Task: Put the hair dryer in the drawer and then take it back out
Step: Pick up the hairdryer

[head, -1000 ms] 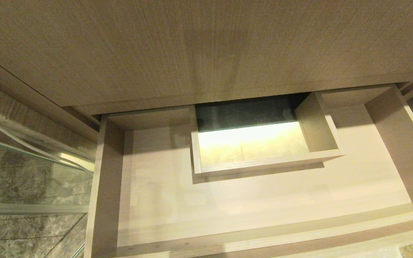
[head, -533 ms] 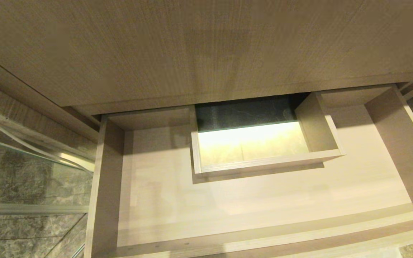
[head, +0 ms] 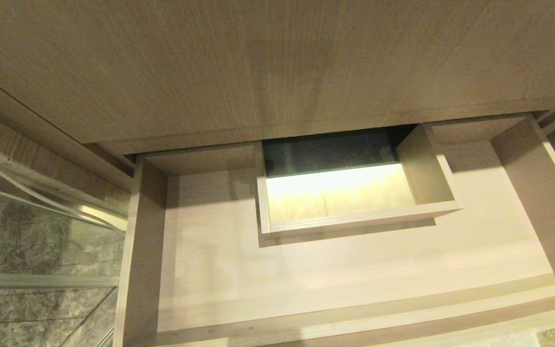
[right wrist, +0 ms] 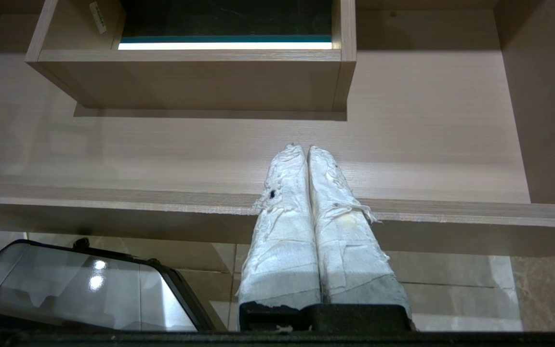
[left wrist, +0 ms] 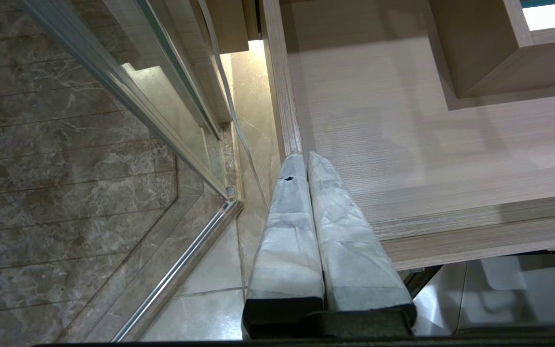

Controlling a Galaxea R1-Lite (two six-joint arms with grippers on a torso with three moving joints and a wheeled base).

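The drawer (head: 335, 320) stands pulled out, a wide shallow light wood-grain tray with a boxed cutout (head: 354, 219) at its back. Its floor is bare, and the hair dryer is out of view in every frame. Neither arm shows in the head view. In the left wrist view my left gripper (left wrist: 306, 155) is shut with nothing between its taped fingers; it hangs over the drawer's (left wrist: 427, 144) left front corner. My right gripper (right wrist: 304, 147) is shut and empty too, above the front rim of the drawer (right wrist: 162, 159), a little before the cutout box (right wrist: 195, 82).
A plain wood-grain panel (head: 258, 62) rises behind and above the drawer. A glass panel with a metal rail (left wrist: 171, 274) and marble tiles lie to the left, with a thin white cable (left wrist: 231, 111) along the cabinet side. My glossy base (right wrist: 75, 284) sits below the drawer front.
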